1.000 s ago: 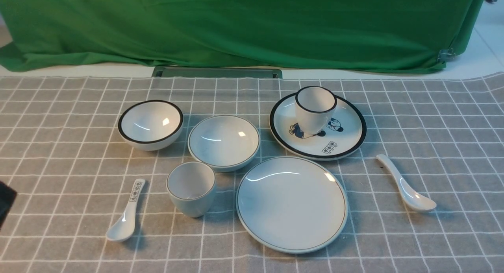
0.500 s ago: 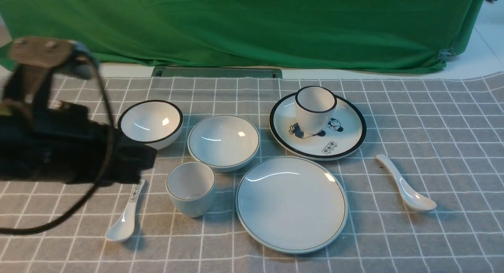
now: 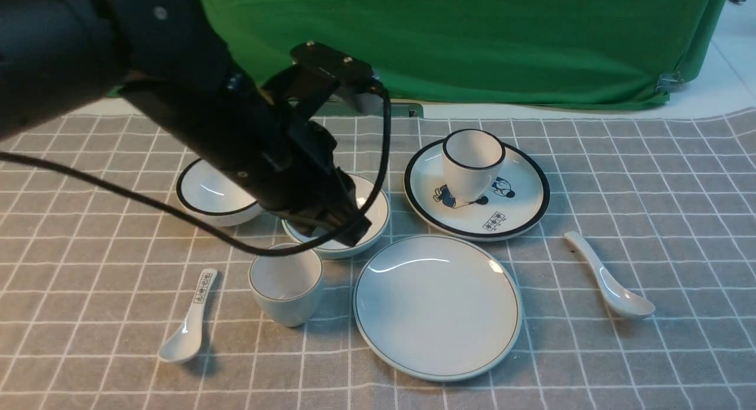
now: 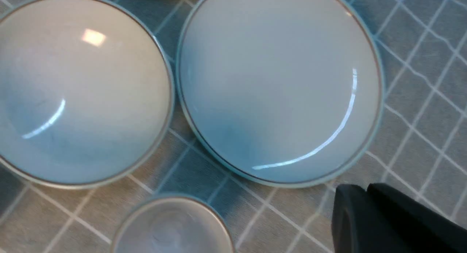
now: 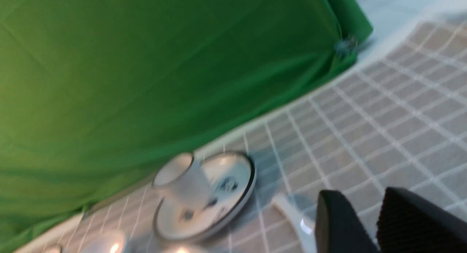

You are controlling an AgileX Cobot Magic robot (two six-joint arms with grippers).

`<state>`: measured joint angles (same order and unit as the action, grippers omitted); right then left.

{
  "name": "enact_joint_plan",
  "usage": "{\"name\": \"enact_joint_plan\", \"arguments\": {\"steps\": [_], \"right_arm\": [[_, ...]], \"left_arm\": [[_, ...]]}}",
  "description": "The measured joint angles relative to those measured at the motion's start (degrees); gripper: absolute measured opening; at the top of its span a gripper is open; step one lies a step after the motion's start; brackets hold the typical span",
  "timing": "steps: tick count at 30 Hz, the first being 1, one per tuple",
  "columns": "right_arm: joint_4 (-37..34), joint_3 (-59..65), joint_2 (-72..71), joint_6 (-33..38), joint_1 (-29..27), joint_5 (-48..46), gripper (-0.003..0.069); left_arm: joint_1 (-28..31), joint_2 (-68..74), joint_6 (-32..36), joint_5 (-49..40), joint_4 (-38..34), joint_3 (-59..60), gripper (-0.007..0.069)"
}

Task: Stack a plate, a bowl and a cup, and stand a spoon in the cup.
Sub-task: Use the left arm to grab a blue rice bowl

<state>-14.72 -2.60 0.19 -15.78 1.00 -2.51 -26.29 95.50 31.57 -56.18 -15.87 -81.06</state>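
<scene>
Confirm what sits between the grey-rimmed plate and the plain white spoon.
Nothing: only bare checked tablecloth between the plate and the spoon, per the front view.

I see a black-rimmed cup (image 3: 472, 162) standing on the cartoon plate (image 3: 514, 215), a black-rimmed bowl (image 3: 207, 194) further left, and a lettered spoon (image 3: 190, 324) nearer me, all on grey checked cloth (image 3: 649, 191) before a green drape (image 3: 472, 44).

My left arm (image 3: 236, 132) hangs over the bowl (image 3: 378, 221) and covers most of it. The cup (image 3: 286, 283) stands just before the bowl's near rim, the plate (image 3: 437, 306) is close at its right, and a black-rimmed bowl (image 3: 207, 194) at its left. Around the spoon (image 3: 608, 280) the worktop (image 3: 679, 221) lies open.
</scene>
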Motion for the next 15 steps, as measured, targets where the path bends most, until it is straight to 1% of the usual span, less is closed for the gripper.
{"name": "enact_joint_plan", "arguments": {"steps": [2, 3, 4, 6, 8, 9, 10, 12, 13, 14, 15], "right_arm": [[-0.04, -4.81, 1.14, 2.30, 1.76, -5.33, 0.0152], [-0.04, -4.81, 1.14, 2.81, 2.01, -6.04, 0.0152], [-0.04, -9.92, 3.00, 7.04, 3.57, -11.10, 0.0115], [-0.04, -16.81, 6.27, 12.94, 5.90, -17.28, 0.0084], [-0.04, -23.07, 9.93, 17.71, 8.24, -22.80, 0.0072], [-0.04, -26.59, 12.34, 19.93, 9.45, -26.05, 0.0071], [0.02, -27.63, 12.73, 20.20, 9.63, -26.55, 0.0071], [0.02, -31.11, 15.98, 21.94, 11.12, -30.44, 0.0071], [0.02, -33.55, 18.48, 22.76, 12.14, -32.80, 0.0074], [0.02, -33.73, 18.71, 22.76, 12.36, -33.19, 0.0074], [-0.11, -34.63, 20.48, 22.95, 13.13, -34.60, 0.0078]], "left_arm": [[-0.21, 2.41, -0.28, 0.00, 1.91, -2.06, 0.0017], [-0.33, 3.63, -0.42, 0.00, 2.57, -2.75, 0.0017], [-0.62, 5.69, -1.14, 0.00, 4.73, -4.87, 0.0017], [-1.02, 9.86, -2.74, 0.00, 7.53, -8.32, 0.0020], [-1.23, 13.47, -3.44, -0.06, 8.70, -11.36, 0.0034], [-1.26, 15.70, -3.43, -0.39, 9.56, -13.34, 0.0059], [-1.31, 16.41, -3.43, -0.57, 9.72, -13.97, 0.0063], [-1.28, 19.18, -3.43, -1.30, 10.96, -16.59, 0.0121], [-1.28, 21.07, -3.43, -1.63, 11.51, -18.30, 0.0174], [-1.28, 21.27, -3.43, -1.68, 11.63, -18.48, 0.0190], [-1.28, 22.96, -3.43, -1.68, 11.69, -19.71, 0.0281]]}}
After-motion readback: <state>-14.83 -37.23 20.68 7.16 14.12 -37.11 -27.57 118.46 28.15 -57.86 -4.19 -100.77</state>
